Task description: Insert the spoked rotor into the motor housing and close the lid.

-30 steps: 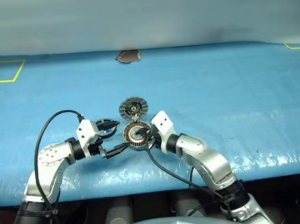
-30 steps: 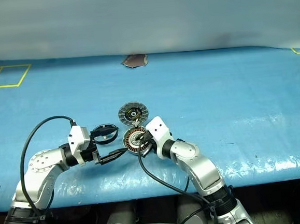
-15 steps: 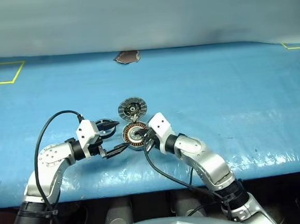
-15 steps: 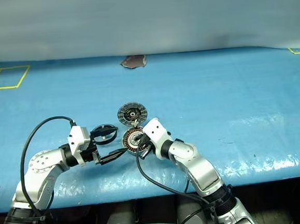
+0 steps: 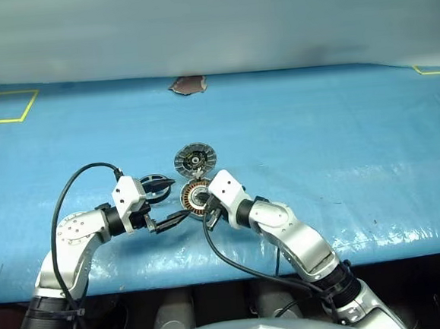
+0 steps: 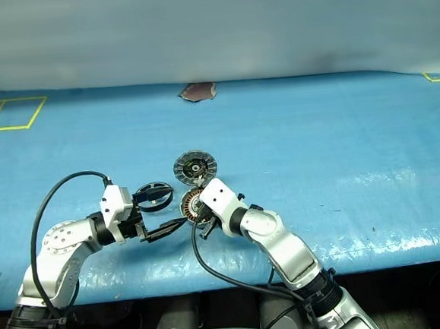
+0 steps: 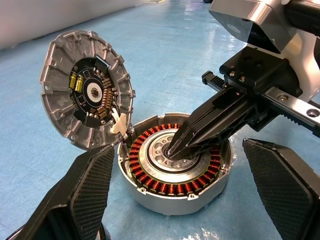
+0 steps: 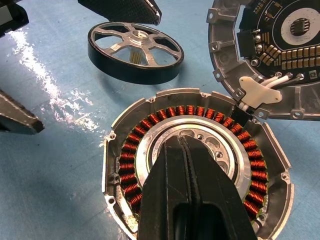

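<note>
Even, bright overhead light falls on the blue worktop (image 5: 340,140), with white glare streaks along its near edge. Shadows under the arms are soft and short. The head views are sharp at centre; in the wrist views the near carbon fingers (image 7: 85,195) blur slightly.

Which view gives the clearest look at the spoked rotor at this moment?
The right wrist view: the spoked rotor lies flat on the blue mat with its spokes, hub and dark rim plain, apart from the motor housing. In the head views it is a small ring half hidden behind the open left gripper.
</note>
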Motion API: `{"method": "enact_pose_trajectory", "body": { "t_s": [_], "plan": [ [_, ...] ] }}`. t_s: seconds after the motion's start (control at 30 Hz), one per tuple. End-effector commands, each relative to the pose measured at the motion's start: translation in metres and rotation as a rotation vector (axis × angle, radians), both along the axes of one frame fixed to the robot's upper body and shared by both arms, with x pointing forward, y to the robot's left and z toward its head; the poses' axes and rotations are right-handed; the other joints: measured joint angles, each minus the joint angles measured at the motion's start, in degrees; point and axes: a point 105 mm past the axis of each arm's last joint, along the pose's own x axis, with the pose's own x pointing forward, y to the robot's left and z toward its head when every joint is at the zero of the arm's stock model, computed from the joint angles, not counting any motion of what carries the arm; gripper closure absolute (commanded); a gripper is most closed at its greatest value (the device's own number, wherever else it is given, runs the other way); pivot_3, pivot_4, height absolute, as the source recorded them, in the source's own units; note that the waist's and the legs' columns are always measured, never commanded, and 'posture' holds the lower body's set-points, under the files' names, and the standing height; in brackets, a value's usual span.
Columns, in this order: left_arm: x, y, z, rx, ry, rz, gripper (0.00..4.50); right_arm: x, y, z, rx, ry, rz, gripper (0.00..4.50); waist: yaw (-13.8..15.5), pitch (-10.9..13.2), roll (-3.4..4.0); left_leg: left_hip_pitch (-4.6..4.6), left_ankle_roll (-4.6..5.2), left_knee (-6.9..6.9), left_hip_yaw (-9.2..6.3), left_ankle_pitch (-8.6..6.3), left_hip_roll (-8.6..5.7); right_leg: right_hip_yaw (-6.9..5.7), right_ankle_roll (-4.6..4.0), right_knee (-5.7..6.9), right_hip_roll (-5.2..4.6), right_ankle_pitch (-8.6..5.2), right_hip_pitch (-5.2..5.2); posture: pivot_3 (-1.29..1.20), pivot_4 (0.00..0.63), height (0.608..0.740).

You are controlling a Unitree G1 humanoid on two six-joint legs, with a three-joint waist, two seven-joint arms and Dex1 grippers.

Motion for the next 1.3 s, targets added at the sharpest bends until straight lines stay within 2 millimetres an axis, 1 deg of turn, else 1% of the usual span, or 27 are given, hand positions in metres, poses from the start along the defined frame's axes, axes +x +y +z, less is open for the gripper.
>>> {"method": "enact_pose_trajectory", "body": {
  "t_s": [0.03,0.33,0.47,0.6,0.73,0.83,0.97,1.07,1.17,1.3],
  "plan": [
    [-0.002,-0.003,0.013,-0.010,-0.052,-0.016,0.00,0.000,-0.015,-0.037,-0.065,0.133,-0.079,4.48,0.0,0.0,0.00,0.01,0.00,0.00,0.00,0.00,0.00,0.00,0.00,0.00,0.00,0.00,0.00,0.00,0.150,0.740],
    [-0.002,-0.003,0.013,-0.009,-0.054,-0.014,0.00,0.012,-0.012,-0.036,-0.064,0.125,-0.090,4.48,0.1,0.0,0.00,0.01,0.00,0.06,-0.01,0.00,-0.02,0.01,0.00,-0.01,-0.01,0.00,-0.01,0.00,0.150,0.740],
    [-0.003,-0.002,0.013,-0.008,-0.053,-0.012,0.00,0.018,-0.019,-0.037,-0.072,0.118,-0.124,4.48,0.1,0.0,-0.01,0.01,0.00,0.04,-0.01,0.00,-0.02,0.01,0.00,0.00,0.00,0.01,0.04,0.00,0.150,0.740],
    [-0.003,-0.001,0.013,-0.008,-0.052,-0.012,0.00,0.025,-0.030,-0.033,-0.078,0.096,-0.161,4.48,0.0,-0.1,0.01,0.06,0.02,0.06,-0.01,0.01,0.00,0.01,0.00,0.05,0.02,0.01,0.04,0.00,0.150,0.740],
    [-0.002,-0.002,0.013,-0.008,-0.052,-0.014,0.00,0.025,-0.034,-0.027,-0.075,0.075,-0.169,4.48,0.2,-0.1,0.02,0.13,0.03,0.17,-0.03,0.02,0.00,0.00,0.00,0.03,0.00,0.01,-0.02,0.00,0.150,0.740],
    [-0.002,-0.002,0.013,-0.009,-0.054,-0.016,0.00,0.021,-0.030,-0.015,-0.049,0.038,-0.150,4.48,0.3,-0.1,0.01,0.07,0.02,0.24,-0.03,0.01,-0.02,0.01,0.01,0.01,-0.04,0.01,-0.03,0.00,0.150,0.740],
    [-0.002,-0.004,0.012,-0.011,-0.054,-0.018,0.00,0.019,-0.022,0.015,0.021,-0.043,-0.124,4.48,0.4,0.0,0.02,-0.10,0.02,0.20,-0.02,0.01,-0.05,0.01,0.03,0.01,-0.05,0.03,-0.04,0.00,0.150,0.740],
    [-0.002,-0.004,0.011,-0.014,-0.052,-0.021,0.00,0.018,-0.020,0.026,0.033,-0.076,-0.111,4.48,0.4,0.0,0.03,-0.23,0.03,0.11,0.00,0.02,-0.05,0.04,0.06,0.03,-0.02,0.05,-0.12,0.00,0.150,0.740],
    [-0.002,-0.005,0.011,-0.016,-0.052,-0.022,0.00,0.017,-0.018,0.030,0.032,-0.085,-0.099,4.48,0.4,0.0,0.03,-0.24,0.03,0.00,0.00,0.02,-0.05,0.07,0.05,0.01,0.01,0.05,-0.18,0.00,0.150,0.740],
    [-0.002,-0.005,0.010,-0.018,-0.050,-0.020,0.00,0.016,-0.019,0.027,0.020,-0.081,-0.100,4.48,0.3,0.0,0.03,-0.23,0.03,-0.01,0.02,0.02,-0.05,0.09,0.04,0.00,0.02,0.04,-0.18,0.00,0.150,0.740]
  ]
}}
